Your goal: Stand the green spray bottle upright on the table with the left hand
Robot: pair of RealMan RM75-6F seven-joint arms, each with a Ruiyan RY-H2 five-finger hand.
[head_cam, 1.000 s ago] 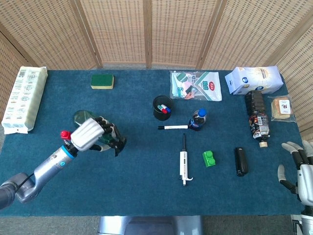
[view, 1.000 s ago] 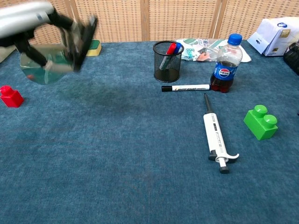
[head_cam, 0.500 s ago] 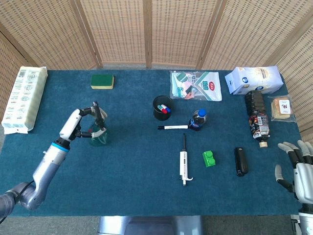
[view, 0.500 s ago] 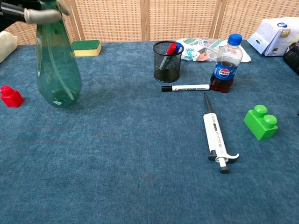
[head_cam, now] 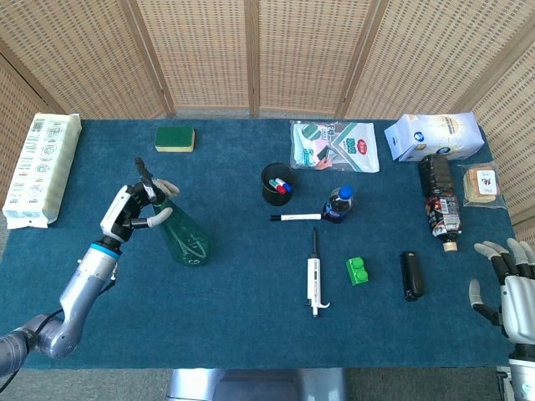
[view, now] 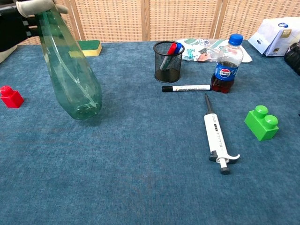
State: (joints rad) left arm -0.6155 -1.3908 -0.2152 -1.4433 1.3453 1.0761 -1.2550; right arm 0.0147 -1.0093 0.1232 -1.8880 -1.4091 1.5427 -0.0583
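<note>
The green spray bottle (head_cam: 185,238) is translucent and leans over on the blue table (head_cam: 234,326), its neck up and to the left, its base low and to the right. In the chest view the green spray bottle (view: 72,70) has its base at or just above the cloth; contact is unclear. My left hand (head_cam: 134,209) grips the bottle at its neck and spray head. That left hand (view: 28,10) shows only at the top left corner of the chest view. My right hand (head_cam: 508,288) hovers at the table's front right edge, fingers spread and holding nothing.
A red brick (view: 10,97) lies left of the bottle. A mesh pen cup (head_cam: 277,184), cola bottle (head_cam: 338,203), marker (head_cam: 295,217), pipette (head_cam: 315,276) and green brick (head_cam: 358,271) fill the middle. A sponge (head_cam: 175,139) and a white packet (head_cam: 42,167) lie far left.
One second ago the left hand held the bottle on its side; it then swung to near upright. Now its base has shifted right and it leans. The right hand barely moved.
</note>
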